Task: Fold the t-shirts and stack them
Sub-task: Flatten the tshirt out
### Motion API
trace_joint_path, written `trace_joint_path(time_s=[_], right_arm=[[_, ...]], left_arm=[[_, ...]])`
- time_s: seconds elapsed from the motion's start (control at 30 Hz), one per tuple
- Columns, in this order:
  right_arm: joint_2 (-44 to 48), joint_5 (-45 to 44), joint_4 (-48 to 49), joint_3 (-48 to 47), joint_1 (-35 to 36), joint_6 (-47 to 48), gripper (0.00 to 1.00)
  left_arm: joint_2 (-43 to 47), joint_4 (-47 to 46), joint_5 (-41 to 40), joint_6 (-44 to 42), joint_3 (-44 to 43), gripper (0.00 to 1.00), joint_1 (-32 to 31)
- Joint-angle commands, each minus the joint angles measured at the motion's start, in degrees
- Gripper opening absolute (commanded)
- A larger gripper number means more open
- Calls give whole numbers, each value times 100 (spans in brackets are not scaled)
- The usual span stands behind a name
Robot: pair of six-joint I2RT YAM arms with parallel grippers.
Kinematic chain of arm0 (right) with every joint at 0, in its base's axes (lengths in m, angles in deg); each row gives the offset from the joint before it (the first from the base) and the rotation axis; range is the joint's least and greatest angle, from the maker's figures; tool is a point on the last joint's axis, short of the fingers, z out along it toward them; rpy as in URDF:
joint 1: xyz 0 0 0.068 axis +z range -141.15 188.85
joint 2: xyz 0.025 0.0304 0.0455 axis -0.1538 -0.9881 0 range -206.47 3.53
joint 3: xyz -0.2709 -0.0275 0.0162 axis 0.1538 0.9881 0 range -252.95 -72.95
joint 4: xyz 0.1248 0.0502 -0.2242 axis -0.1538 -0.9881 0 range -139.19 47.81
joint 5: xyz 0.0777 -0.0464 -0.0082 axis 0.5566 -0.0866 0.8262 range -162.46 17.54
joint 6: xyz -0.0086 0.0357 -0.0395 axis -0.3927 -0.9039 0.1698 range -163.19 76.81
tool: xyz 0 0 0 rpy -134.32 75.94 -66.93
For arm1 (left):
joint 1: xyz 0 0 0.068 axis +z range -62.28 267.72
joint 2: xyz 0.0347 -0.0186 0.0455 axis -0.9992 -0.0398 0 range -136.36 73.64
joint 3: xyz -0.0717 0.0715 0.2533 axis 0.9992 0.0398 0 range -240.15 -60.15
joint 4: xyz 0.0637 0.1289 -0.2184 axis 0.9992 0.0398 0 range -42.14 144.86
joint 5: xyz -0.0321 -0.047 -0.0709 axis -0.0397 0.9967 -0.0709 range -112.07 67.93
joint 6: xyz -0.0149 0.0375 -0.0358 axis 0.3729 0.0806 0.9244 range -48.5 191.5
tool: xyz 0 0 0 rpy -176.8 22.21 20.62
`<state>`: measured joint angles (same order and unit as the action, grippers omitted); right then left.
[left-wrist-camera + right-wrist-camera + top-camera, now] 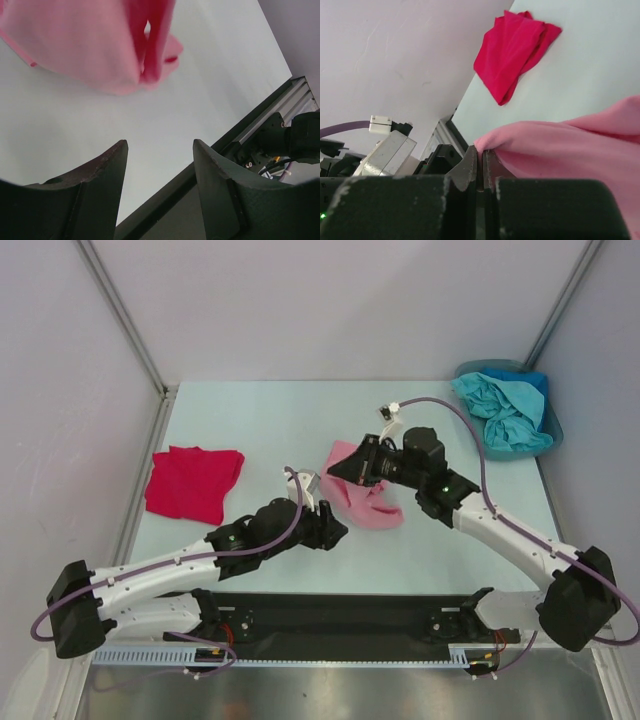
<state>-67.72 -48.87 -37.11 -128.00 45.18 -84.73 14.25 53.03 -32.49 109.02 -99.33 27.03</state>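
A light pink t-shirt (pixel 372 510) lies bunched near the table's middle, one edge lifted. My right gripper (pixel 336 472) is shut on that edge; in the right wrist view the cloth (pixel 570 145) is pinched between the closed fingertips of the gripper (pixel 482 150). My left gripper (pixel 330 528) hovers just left of the pink shirt, near the front. It (pixel 159 142) is open with nothing between its fingers, and the pink shirt (pixel 85 50) hangs beyond them. A bright red t-shirt (pixel 190 482) lies folded at the left (pixel 515 50).
A blue bin (pixel 553 428) at the back right holds a crumpled teal t-shirt (pixel 500 405) and a blue one (pixel 530 382). A black rail (pixel 340 615) runs along the near table edge. Pale walls enclose the table on three sides.
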Motion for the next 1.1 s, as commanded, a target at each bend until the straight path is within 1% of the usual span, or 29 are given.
trace_joint_path(time_s=[0.0,0.2,0.33,0.43,0.47,0.57,0.67,0.7,0.83,0.87,0.97,1.07], right_arm=[[-231,277,686,-349,198,-187,0],[-688,532,1108,-393,409,-416,0],[-1118,602,1144,-489,427,-434,0],[-1444,943,1556,-621,506,-741,0],[-1689,1050,1723,-717,558,-837,0],[-2024,1279,1830,-1113,812,-961,0],[-2270,1577,1943,-1517,919,-1128,0],[-2445,1804,2196,-1605,945,-1250,0],[-2956,2200,3216,-1913,1033,-1997,0],[-3061,2272,3593,-2131,1042,-2338,0],[-3641,2518,4200,-2640,1095,-2928,0],[-3923,2598,4072,-2976,1069,-2974,0]], left_arm=[[-11,-183,-57,63,-160,61,-57],[33,-183,-92,54,-143,61,-75],[16,-174,-92,63,-134,60,-84],[-10,-201,-92,72,-134,60,-84],[-28,-209,-92,71,-134,60,-84],[-37,-209,-84,89,-151,60,-92],[7,-209,-110,71,-116,60,-93],[16,-201,-127,71,-108,60,-93],[7,-192,-136,71,-99,60,-93],[-10,-209,-119,80,-99,60,-93],[-46,-218,-101,89,-116,60,-93],[16,-95,-206,98,-116,60,-93]])
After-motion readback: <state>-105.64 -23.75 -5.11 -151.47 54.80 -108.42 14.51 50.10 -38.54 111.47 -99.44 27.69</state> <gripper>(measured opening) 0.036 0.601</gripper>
